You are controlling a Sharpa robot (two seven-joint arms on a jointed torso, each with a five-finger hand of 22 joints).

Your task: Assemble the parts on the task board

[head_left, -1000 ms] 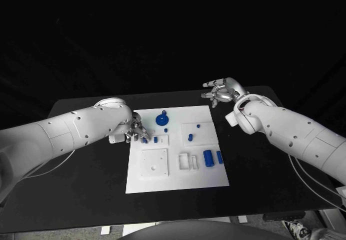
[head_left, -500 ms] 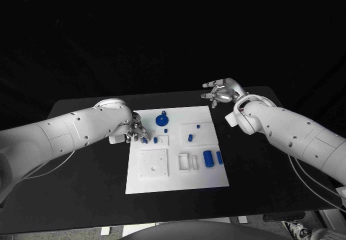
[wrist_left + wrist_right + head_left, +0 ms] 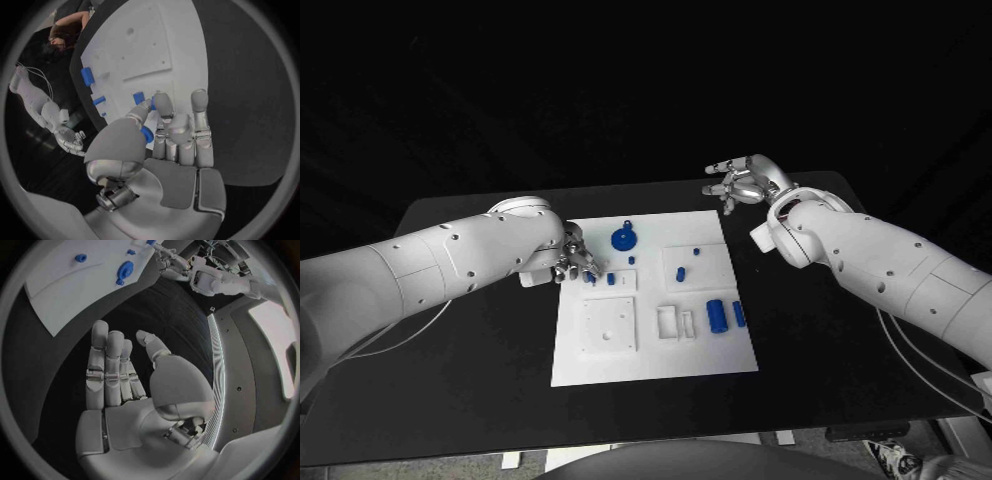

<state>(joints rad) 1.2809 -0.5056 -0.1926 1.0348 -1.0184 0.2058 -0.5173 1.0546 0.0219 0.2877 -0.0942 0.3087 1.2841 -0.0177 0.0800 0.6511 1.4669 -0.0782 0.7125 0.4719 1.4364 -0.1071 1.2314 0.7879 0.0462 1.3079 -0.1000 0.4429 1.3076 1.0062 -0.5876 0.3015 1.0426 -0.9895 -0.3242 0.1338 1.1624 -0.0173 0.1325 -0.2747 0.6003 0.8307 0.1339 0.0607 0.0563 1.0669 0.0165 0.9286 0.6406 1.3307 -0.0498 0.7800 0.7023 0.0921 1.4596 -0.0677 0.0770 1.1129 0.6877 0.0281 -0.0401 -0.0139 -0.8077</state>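
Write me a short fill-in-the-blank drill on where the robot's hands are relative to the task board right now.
1. The left hand has its fingers at the ____ edge of the task board, as the head view shows it.
2. The right hand hovers over the black ____, off the board.
3. The right hand holds ____.
4. The round blue part lies on the board's ____ end, away from the robot.

Missing words: left; table; nothing; far
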